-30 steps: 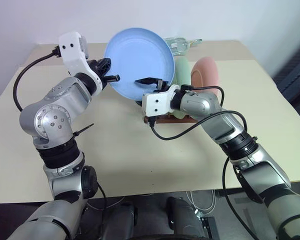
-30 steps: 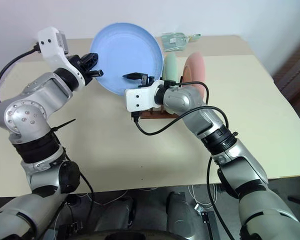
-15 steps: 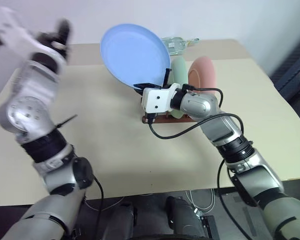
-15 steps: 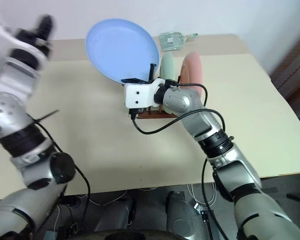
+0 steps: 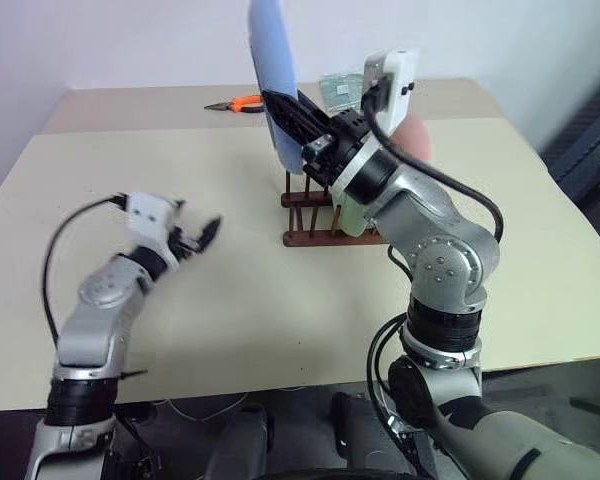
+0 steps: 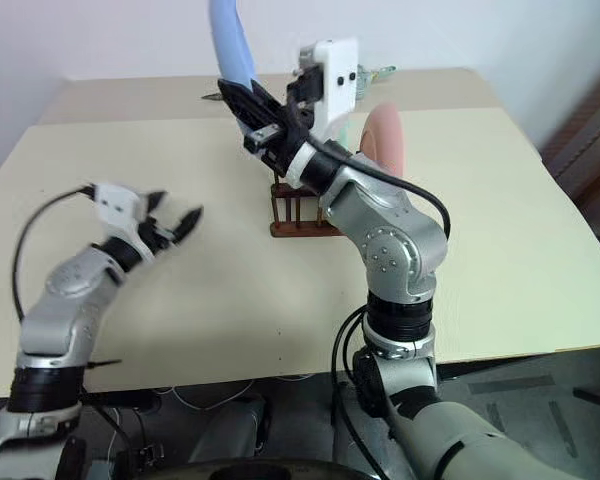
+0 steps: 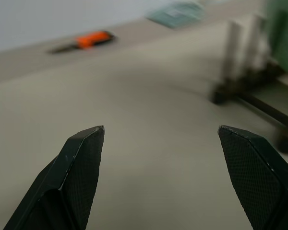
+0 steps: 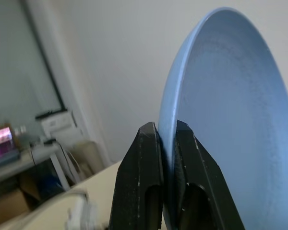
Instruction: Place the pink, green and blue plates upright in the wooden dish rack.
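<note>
The left gripper has let go of the blue plate and dropped low over the table, well to the left of the rack; its fingers stand wide apart with nothing between them. A second ago it pinched the plate's left rim while the right gripper reached in from below. Now the right gripper alone carries the plate, its fingers clamped tight on the rim, and the wrist has rolled so the plate, which faced the camera before, stands edge-on and upright above the rack. The handover looks done, and the plate is turned the way a slot needs it. The green plate already stands in the rack, and the pink plate is beside it at the rack's right end, partly hidden by the arm. What seems left is to lower the blue plate between the free pegs at the rack's left end.
</note>
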Controlling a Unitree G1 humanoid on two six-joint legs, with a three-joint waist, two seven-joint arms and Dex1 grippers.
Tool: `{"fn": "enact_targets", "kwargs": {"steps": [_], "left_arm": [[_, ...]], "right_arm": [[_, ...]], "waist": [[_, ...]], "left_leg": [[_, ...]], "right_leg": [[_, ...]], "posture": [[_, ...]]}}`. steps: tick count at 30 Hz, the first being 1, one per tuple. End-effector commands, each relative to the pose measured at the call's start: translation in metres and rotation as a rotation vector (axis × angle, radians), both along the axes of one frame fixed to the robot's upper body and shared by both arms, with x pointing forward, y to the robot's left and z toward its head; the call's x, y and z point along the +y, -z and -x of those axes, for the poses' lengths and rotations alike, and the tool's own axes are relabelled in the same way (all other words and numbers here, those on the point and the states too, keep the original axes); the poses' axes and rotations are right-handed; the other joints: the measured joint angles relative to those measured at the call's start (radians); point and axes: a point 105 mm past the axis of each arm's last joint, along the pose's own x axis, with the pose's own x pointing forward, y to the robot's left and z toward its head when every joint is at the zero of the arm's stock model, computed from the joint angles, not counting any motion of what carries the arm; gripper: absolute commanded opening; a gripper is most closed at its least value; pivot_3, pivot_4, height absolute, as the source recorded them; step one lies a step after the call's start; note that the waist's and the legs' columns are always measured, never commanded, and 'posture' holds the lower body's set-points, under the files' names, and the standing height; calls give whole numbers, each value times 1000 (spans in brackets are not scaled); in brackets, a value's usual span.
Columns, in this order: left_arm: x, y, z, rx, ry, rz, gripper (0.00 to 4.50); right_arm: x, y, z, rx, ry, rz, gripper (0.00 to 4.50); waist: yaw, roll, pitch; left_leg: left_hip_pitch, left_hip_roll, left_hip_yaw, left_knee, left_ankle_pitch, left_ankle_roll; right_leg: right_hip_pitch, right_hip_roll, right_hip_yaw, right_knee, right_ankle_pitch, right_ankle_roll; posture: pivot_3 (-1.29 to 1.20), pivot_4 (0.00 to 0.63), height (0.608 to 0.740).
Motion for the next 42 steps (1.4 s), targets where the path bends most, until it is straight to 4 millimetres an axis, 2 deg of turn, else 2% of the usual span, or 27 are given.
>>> {"fn": "enact_targets", "kwargs": {"steps": [1, 6, 13, 17, 20, 24, 25, 27, 29, 31, 34, 37, 39, 40, 41, 42], "left_arm": [[-16, -9, 14, -49, 125, -34, 3874], [-22, -1, 23, -10, 191, -49, 3874], [-24, -1, 21, -14, 194, -51, 3874], [-27, -1, 20, -24, 197, -61, 3874], [-30, -1, 20, -26, 201, -61, 3910], [-33, -1, 21, -27, 207, -57, 3910], [-34, -1, 21, -27, 210, -55, 3910], [-36, -1, 22, -26, 214, -54, 3910], [-38, -1, 22, -25, 220, -55, 3910], [-40, 0, 21, -24, 225, -54, 3910], [-40, 1, 18, -21, 227, -57, 3910], [-38, 3, 15, -21, 217, -68, 3910], [-34, 6, 12, -21, 197, -76, 3910], [-30, 8, 11, -16, 186, -83, 3910], [-24, 12, 11, -6, 175, -93, 3910], [-21, 15, 11, 1, 170, -99, 3910]], "right_arm": [[-2, -6, 4, 56, -8, -66, 0], [-3, 4, -3, 153, 4, -76, 0], [-8, 24, -21, 272, 82, -48, 0], [-9, 26, -28, 293, 86, -59, 0], [-10, 23, -30, 265, 105, -31, 1096], [-13, 11, -27, 37, 202, 151, 3151], [-14, 9, -26, -16, 215, 184, 3547], [-18, -5, -20, -204, 261, 280, 3547], [-22, -21, -6, -420, 267, 374, 3547], [-30, -29, 4, -506, 233, 392, 3547], [-60, -38, 20, -571, 202, 396, 3547], [-103, -35, 19, -517, 252, 410, 3547], [-140, -18, 18, -453, 307, 499, 3547], [-162, -3, 19, -398, 331, 560, 3547], [-188, 21, 22, -297, 342, 616, 3547], [-206, 36, 27, -227, 343, 647, 3547]], "waist": [[0, 1, 0], [0, 2, 0], [-1, 2, 0], [-1, 2, 0], [-2, 2, 0], [-1, 2, 0], [-1, 2, 0], [-1, 2, 0], [0, 2, 0], [1, 2, 0], [3, 1, -1], [9, 1, -1], [14, 1, -1], [16, 0, -1], [23, 0, -1], [31, 0, -1]], "left_leg": [[0, 0, 0, 0, 0, 0], [0, 1, 1, 0, 0, 0], [0, 1, 1, 1, 0, 0], [0, 1, 1, 1, 0, 0], [0, 1, 1, 1, 0, 0], [0, 1, 1, 1, 0, 0], [0, 1, 1, 1, 0, 0], [0, 1, 2, 1, 0, 0], [0, 1, 2, 1, 0, 0], [0, 1, 2, 2, 0, 0], [0, 1, 1, 2, 0, 0], [0, 1, 1, 2, 0, 1], [0, 1, 1, 3, 0, 1], [0, 1, 1, 3, -1, 1], [0, 1, 1, 3, -1, 2], [0, 1, 2, 3, -1, 2]], "right_leg": [[0, 0, 0, 0, 0, 0], [0, 1, 0, 0, 0, 0], [0, 1, 0, 0, 0, 0], [1, 1, 0, 0, 0, 0], [1, 1, 0, 0, 0, 0], [1, 1, 0, -1, 0, 0], [1, 1, 0, -1, 0, 0], [1, 1, 0, -1, 0, 0], [2, 1, 0, -1, 0, 0], [2, 1, 0, -2, 0, 1], [3, 1, 0, -2, 0, 1], [6, 1, -1, -5, 0, 1], [7, 1, -1, -6, 0, 1], [8, 1, -1, -7, -1, 0], [8, 1, -1, -7, -1, 1], [8, 1, -1, -7, -2, 1]], "posture": [[0, 150, 740], [0, 150, 740], [0, 150, 740], [0, 150, 740], [0, 150, 740], [0, 150, 740], [0, 150, 740], [0, 150, 740], [0, 150, 740], [0, 150, 740], [0, 150, 740], [0, 150, 740], [0, 150, 740], [0, 150, 740], [0, 150, 740], [0, 150, 740]]}}
